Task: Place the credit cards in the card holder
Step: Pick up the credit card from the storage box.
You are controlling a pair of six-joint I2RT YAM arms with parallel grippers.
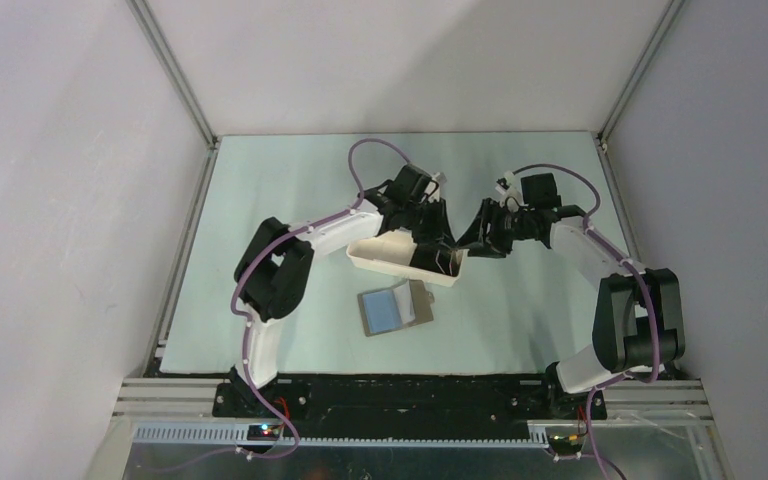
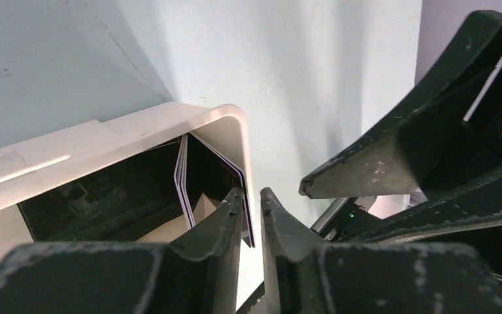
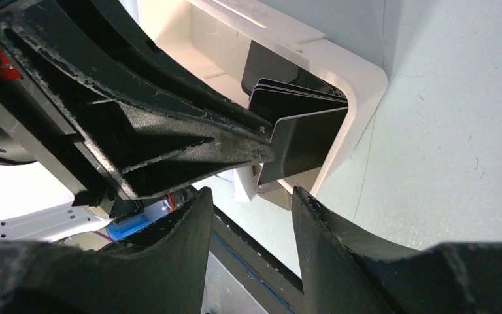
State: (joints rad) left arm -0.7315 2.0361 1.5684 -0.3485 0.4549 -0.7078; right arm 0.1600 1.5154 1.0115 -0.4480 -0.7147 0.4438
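Note:
The white tray (image 1: 385, 258) rests on the table, and my left gripper (image 1: 438, 252) is nearly shut around a dark credit card at its right end. Several dark credit cards (image 2: 186, 176) stand on edge at that end of the tray (image 3: 359, 78), fanned against the wall (image 3: 301, 131). My right gripper (image 3: 251, 193) is open just short of the tray's end, with nothing between its fingers; in the top view it (image 1: 477, 240) faces the left one. The card holder (image 1: 395, 308) lies open on the table, light blue pockets up.
The pale green mat (image 1: 290, 190) is walled on three sides. Both arms meet over its middle, their fingers close together; the right gripper's fingers (image 2: 379, 157) crowd the left wrist view.

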